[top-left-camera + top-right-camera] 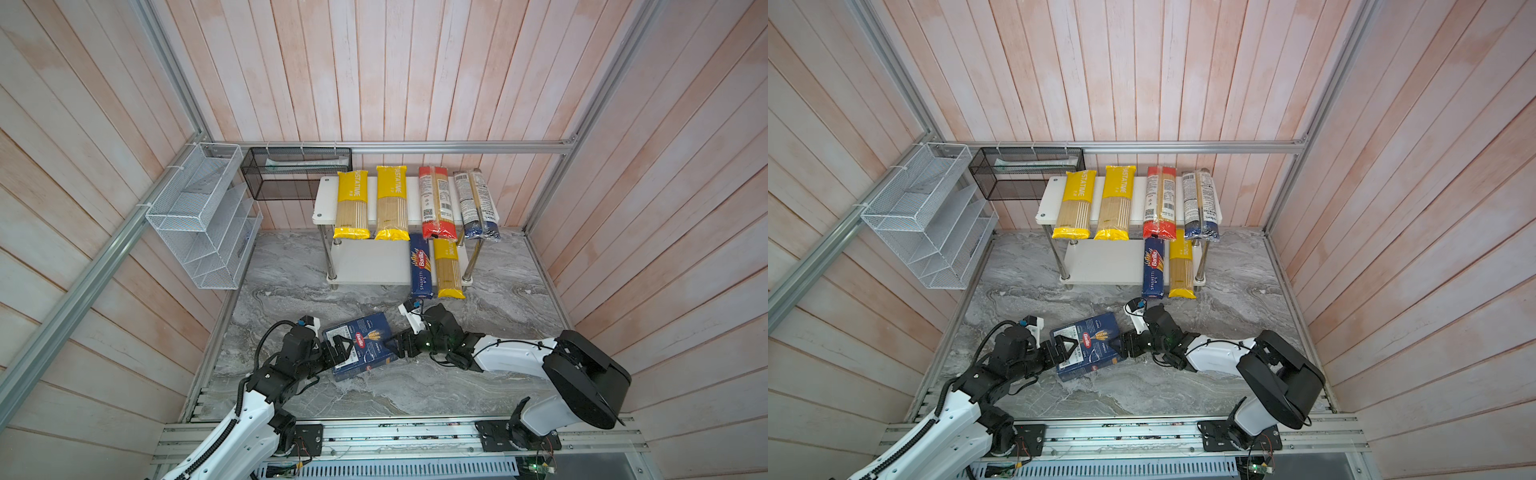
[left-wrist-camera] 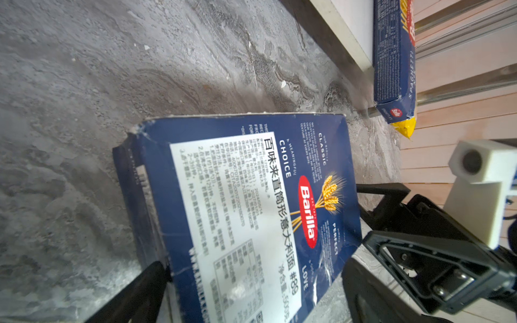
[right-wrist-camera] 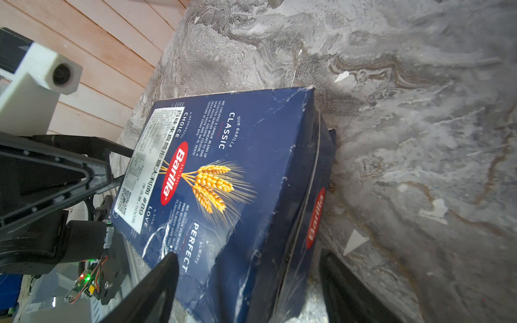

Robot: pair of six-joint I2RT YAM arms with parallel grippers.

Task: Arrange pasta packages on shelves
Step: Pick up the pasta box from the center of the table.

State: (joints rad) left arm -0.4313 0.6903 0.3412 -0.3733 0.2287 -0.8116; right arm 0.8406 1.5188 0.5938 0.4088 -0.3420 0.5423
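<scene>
While holding the left gripper open around the dark blue Barilla box's 9 o'clock end, has the right gripper [image 1: 392,347], jaws spread, around the 3 o'clock end, low by the marble floor [image 1: 498,299], 6 o'clock from the shelves [image 1: 365,262] bearing six packs [image 1: 352,203].

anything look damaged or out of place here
Yes: the wide Barilla box on the marble tabletop is creased, with white scuffs and a crushed corner. It alone lies off the shelves.

Top views overhead; wrist views close, sharing box [image 2: 251,209].
</scene>
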